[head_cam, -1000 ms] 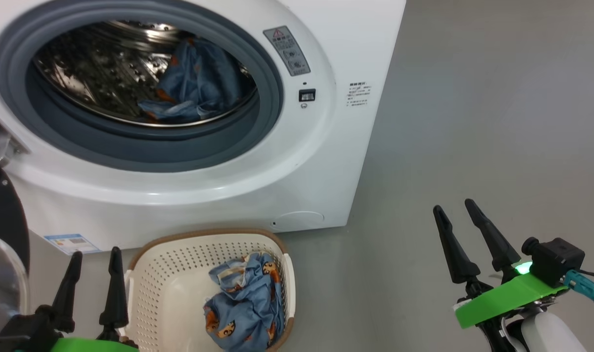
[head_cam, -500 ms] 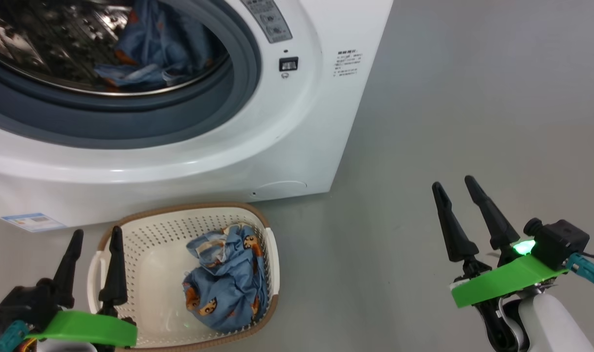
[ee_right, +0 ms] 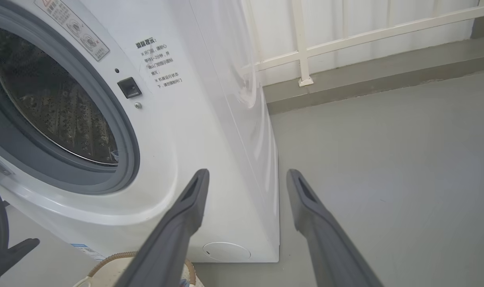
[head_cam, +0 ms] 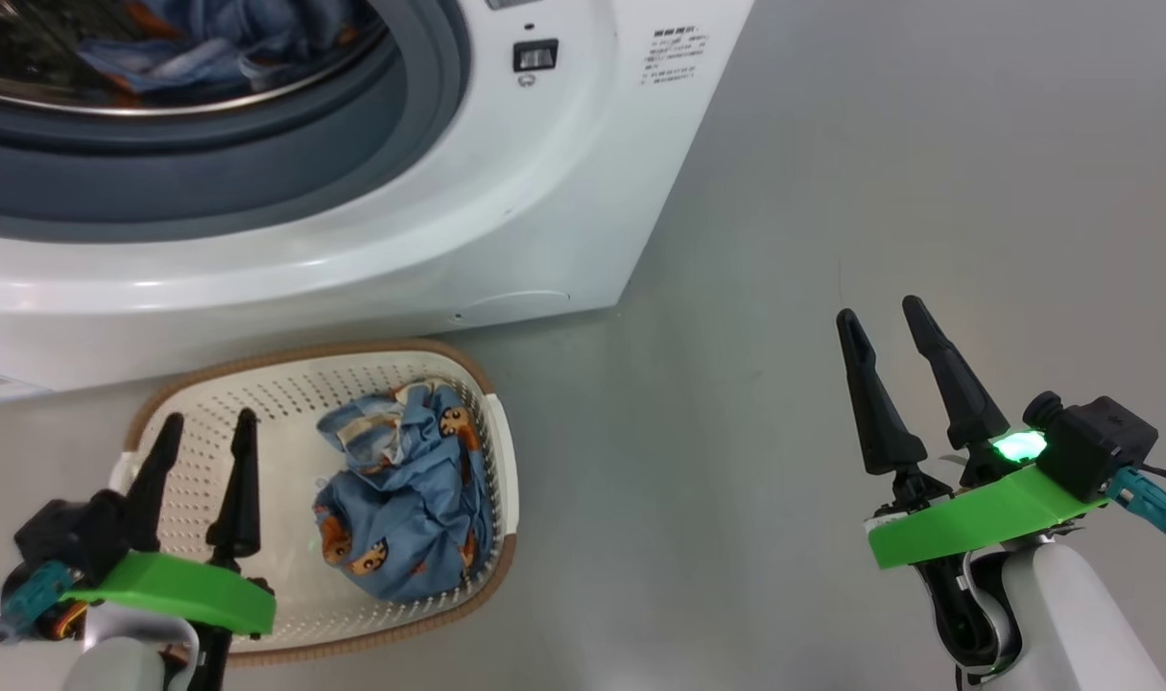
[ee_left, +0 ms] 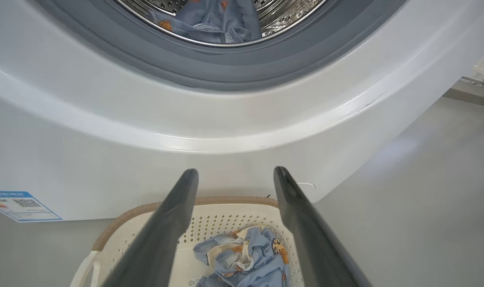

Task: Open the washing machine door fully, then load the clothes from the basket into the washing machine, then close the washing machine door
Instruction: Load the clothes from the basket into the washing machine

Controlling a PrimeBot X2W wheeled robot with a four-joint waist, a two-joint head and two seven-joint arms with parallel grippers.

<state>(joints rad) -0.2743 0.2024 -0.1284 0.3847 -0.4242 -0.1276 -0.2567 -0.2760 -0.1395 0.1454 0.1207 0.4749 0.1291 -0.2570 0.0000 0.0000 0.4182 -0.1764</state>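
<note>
step: picking the next garment out of the basket (head_cam: 285, 357), which sits on the floor just in front of the washer (head_cam: 429, 230).
clothes: one crumpled blue garment (head_cam: 400, 499) lies in the basket's right half; another piece (head_cam: 189, 48) is in the drum.
left gripper (head_cam: 209, 417): fingers spread, empty, at the basket's left side.
right gripper (head_cam: 878, 308): fingers apart, empty, over bare floor, well away from the basket.
how: shift right, straddle the bunched top folds clear of the rim, and close deep.
views: the right wrist view adds a white railing (ee_right: 301, 44) beyond the washer; the left wrist view shows the drum's lip above the basket.

washing machine (head_cam: 400, 221) mouth unblocked, basket (head_cam: 256, 403) open-topped (clothes (head_cam: 400, 499) inside)
</note>
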